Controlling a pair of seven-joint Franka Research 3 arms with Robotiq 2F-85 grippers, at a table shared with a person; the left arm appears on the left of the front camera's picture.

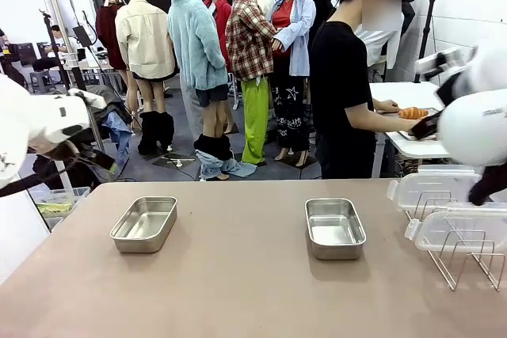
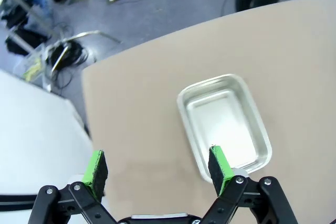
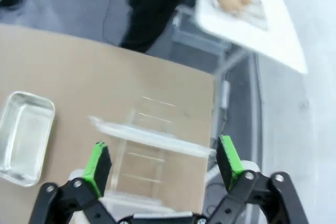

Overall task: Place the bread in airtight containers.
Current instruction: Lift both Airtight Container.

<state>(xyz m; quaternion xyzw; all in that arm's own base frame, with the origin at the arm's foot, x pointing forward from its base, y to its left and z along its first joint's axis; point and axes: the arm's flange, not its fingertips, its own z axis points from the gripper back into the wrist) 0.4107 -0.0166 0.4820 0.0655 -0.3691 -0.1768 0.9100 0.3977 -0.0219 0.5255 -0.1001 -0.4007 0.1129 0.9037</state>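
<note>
Judging progress: nothing is packed yet; by the look of it, every step of the task is left to do.
Table (image 1: pixel 238 298): the left tin (image 1: pixel 144 225), the right tin (image 1: pixel 335 228) and a wire rack (image 1: pixel 467 263) are carried on it; no bread is seen on it.
Person (image 1: pixel 341 100): positioned at the far side, turned toward a white side table (image 1: pixel 400 91), with one hand (image 1: pixel 388 105) just beside a roll.
Left gripper (image 2: pixel 156 162): held above the table near the left tin, fingers spread wide, nothing pinched.
Right gripper (image 3: pixel 163 156): held over the wire rack, fingers spread wide, nothing pinched.
Lids (image 1: pixel 432 190): two clear ones are rested on the wire rack at the table's right edge, off the tins.
Airtight containers: both tins are set well apart, uncovered and empty.
Bread (image 1: pixel 413 113): one golden roll is seen on the side table, well apart from both tins; further orange shapes there are too blurred to count.
Remaining: rolls are to be brought over and placed in the tins, and the lids clipped on.
</note>
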